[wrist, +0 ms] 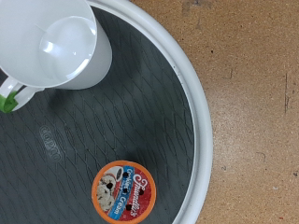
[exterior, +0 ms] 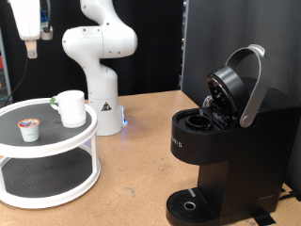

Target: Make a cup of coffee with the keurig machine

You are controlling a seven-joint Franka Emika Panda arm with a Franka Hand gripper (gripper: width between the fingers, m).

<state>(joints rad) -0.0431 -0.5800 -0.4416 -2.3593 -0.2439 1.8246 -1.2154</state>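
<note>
The white cup (exterior: 70, 107) stands upright and empty on the top shelf of a round two-tier stand (exterior: 47, 151), at the exterior view's left. A small white pod with an orange lid (exterior: 30, 129) sits in front of it. The black keurig machine (exterior: 226, 141) stands at the right with its silver handle (exterior: 249, 85) raised and its pod chamber open. My gripper (exterior: 33, 47) hangs high above the stand, holding nothing. The wrist view looks down on the cup (wrist: 61, 42), its green mark (wrist: 9, 98) and the pod (wrist: 124, 189); no fingers show there.
The stand's dark ribbed shelf has a white rim (wrist: 201, 121). The arm's white base (exterior: 105, 104) stands behind the stand on the wooden table (exterior: 141, 179). The machine's round drip tray (exterior: 193, 202) is bare. A black panel stands behind the machine.
</note>
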